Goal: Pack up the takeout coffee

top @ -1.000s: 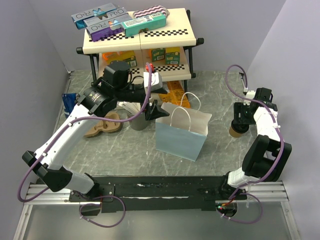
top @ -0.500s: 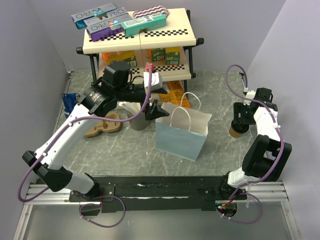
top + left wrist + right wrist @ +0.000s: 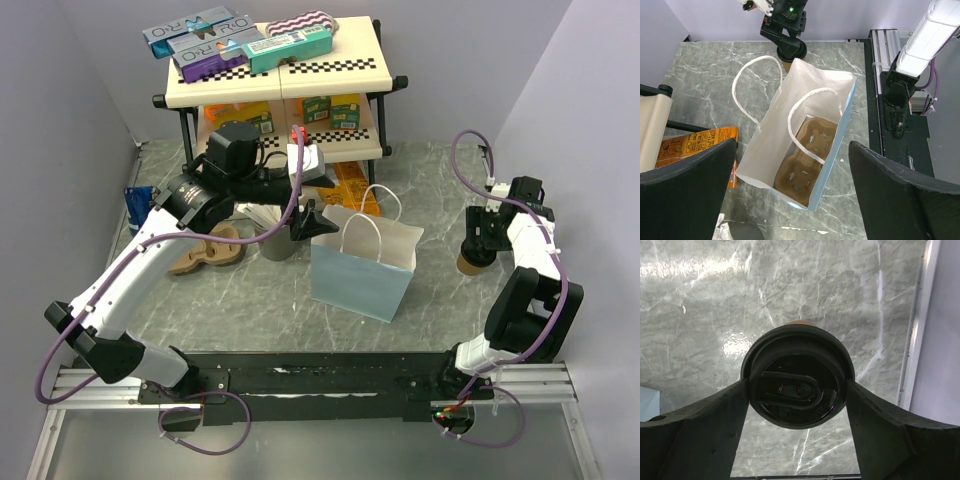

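The paper bag (image 3: 360, 280) stands open on the counter (image 3: 250, 300), carrier (image 3: 807, 160) inside. Well to its right, the right hand (image 3: 478, 245) clamps the takeout coffee (image 3: 790, 355) by its lid. The pickup seems in hand; next it calls for a lift, then a carry leftward over the bag. Beyond, the left hand (image 3: 308, 222) gapes empty

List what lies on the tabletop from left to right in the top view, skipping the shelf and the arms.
Blue pack → brown carrier → grey cup → bag → coffee.
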Robot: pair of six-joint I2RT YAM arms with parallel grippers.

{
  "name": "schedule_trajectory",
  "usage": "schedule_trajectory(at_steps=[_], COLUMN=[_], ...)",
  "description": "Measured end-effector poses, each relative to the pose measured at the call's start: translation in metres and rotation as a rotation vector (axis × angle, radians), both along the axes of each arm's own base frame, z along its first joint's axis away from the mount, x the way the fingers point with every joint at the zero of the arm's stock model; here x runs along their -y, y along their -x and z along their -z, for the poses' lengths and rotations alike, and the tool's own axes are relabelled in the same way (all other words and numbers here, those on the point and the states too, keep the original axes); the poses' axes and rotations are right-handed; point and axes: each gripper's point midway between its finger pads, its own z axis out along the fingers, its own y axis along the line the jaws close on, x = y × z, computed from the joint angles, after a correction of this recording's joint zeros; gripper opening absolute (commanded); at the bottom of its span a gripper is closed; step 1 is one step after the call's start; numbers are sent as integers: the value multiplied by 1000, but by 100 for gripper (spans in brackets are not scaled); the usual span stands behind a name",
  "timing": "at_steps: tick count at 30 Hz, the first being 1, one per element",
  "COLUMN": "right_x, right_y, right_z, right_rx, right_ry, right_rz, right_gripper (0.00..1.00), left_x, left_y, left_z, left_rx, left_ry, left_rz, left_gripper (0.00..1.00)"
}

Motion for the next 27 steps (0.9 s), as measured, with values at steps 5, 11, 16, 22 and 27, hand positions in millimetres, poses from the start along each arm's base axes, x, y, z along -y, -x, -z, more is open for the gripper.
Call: schedule_trajectory(at_steps=[5,11,16,22,27], right_x=[0,-1,-12,-30,-47], right_y=[1,2,13,19,30], right_z=[2,1,-9,-51,-90], right_rx=[-5,-1,0,110,241], right_ry=[-14,-29,-71,-99,-102], right_rz=[1,1,-13,-52,-100], right_gripper=[69,56,41,0,0], left_x=[0,0,-1,-1,2], left_y=[0,0,-4,-21,-43], left_z=[0,0,1,7,16], left_rx=[0,0,5,21,41], left_ry=[0,0,-6,-27,-54], left_rz=[0,-1,-21,-92,-142], left_gripper=[99,99,99,99,99])
